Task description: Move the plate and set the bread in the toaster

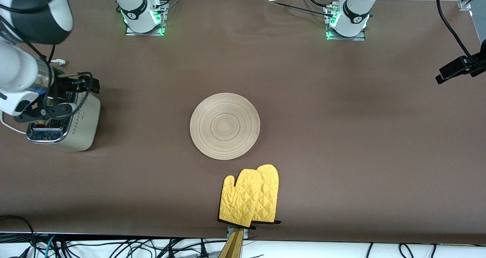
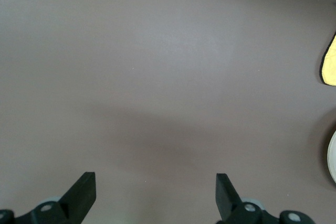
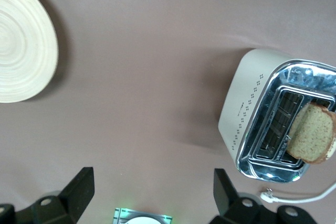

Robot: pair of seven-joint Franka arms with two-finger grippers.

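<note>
With the bread [image 3: 313, 139] tilted half into the toaster [image 3: 278, 124] and both grippers' fingers apart, a gentle downward nudge is needed.

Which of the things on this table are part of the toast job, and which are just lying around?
Part of the job:
- plate, mid-table
- bread, standing in a toaster slot
- toaster, at the right arm's end
- right gripper, open, above the table near the toaster
- left gripper, open, over bare table

Just lying about:
- yellow oven mitts, nearer the front camera than the plate
</note>
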